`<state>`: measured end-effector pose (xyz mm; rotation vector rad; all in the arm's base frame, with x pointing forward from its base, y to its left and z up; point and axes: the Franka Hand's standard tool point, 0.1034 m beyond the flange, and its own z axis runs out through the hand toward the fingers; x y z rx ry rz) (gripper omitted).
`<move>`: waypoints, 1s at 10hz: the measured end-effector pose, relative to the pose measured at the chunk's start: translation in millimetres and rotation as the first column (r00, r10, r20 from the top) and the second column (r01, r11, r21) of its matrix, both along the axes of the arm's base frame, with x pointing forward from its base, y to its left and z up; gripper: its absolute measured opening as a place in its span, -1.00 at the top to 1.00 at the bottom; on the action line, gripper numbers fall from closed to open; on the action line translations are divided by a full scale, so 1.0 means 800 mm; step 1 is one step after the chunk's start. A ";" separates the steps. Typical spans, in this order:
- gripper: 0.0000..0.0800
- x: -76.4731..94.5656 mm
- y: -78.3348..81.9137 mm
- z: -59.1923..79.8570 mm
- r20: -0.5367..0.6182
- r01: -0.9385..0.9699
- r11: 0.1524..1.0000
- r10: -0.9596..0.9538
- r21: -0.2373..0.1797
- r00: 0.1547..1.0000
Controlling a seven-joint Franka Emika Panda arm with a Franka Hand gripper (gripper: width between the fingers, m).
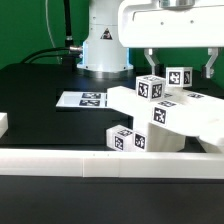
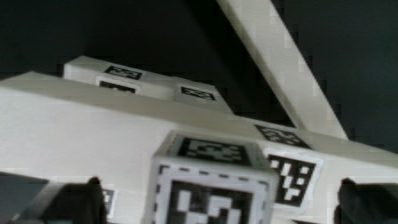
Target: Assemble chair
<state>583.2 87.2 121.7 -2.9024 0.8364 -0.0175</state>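
Chair parts (image 1: 165, 118) sat in a loose pile near the worktop's (image 1: 40, 85) front edge, toward the exterior view's right, just behind the long white rail (image 1: 100, 160). In the pile were flat white panels lying tilted, with tagged cubes on and under them. One small cube (image 1: 127, 139) sat low at the pile's front, another cube (image 1: 150, 88) was up top, and a tagged block (image 1: 180, 77) stood just beside that one.

The fingers (image 1: 210, 66) were spread wide, hanging over the top of the pile, one on each side of the upper tagged pieces and pinching nothing. The wrist view showed the same. Dark fingers (image 2: 54, 200) flanked the tagged block (image 2: 222, 190) with a gap showing, and a broad panel (image 2: 107, 125) and two more cubes (image 2: 111, 72) lay beyond it.

The marker board (image 1: 85, 100) lay flat mid-worktop, on the exterior view's left of the pile and right up against it. The arm's base (image 1: 105, 45) stood at the back edge.
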 end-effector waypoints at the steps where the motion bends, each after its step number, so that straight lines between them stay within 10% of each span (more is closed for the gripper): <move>1: -0.62 0.000 0.000 0.000 0.009 -0.081 0.997 0.081 -0.005 0.997; 10: -0.62 0.003 -0.005 0.000 0.048 -0.757 0.644 0.764 -0.115 0.643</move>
